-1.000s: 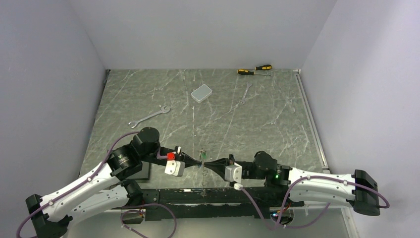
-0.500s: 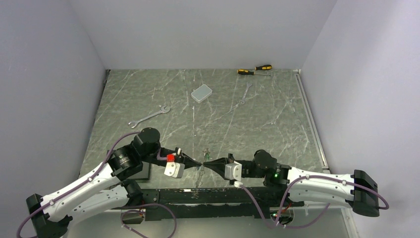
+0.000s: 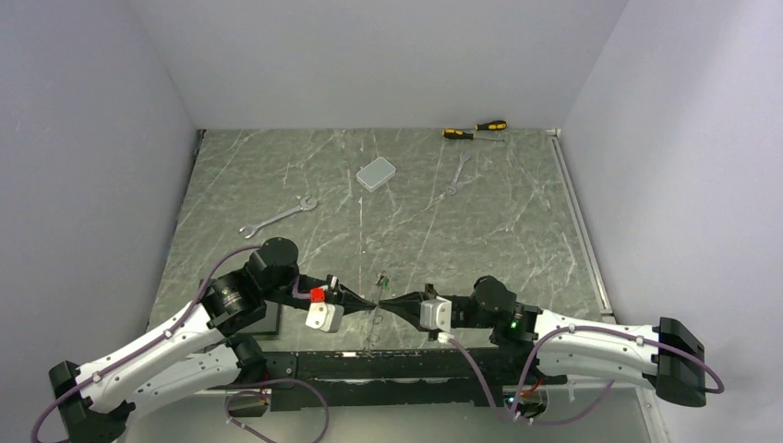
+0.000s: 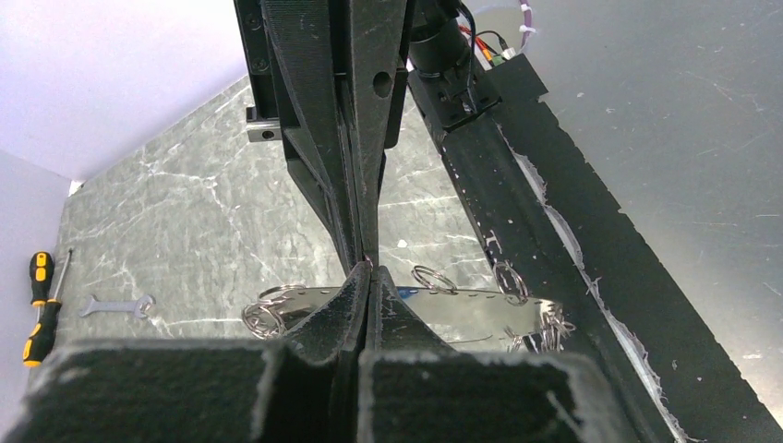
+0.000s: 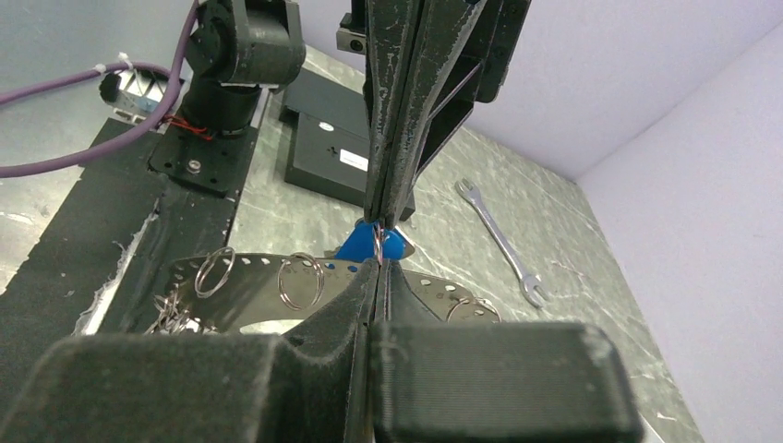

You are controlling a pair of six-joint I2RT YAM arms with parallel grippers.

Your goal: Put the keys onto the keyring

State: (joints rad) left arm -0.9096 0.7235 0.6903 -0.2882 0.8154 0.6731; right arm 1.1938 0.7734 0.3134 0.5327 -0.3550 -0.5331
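The left claw and right claw are both clenched, tips met at a small blue-headed metal key; which one grips it cannot be told. Just beneath, the silvery-grey oval keyring is seen flat, its long axis crosswise to the claws, near the marbled grey worktop's front edge.

Lab: white-walled enclosure, marble tabletop
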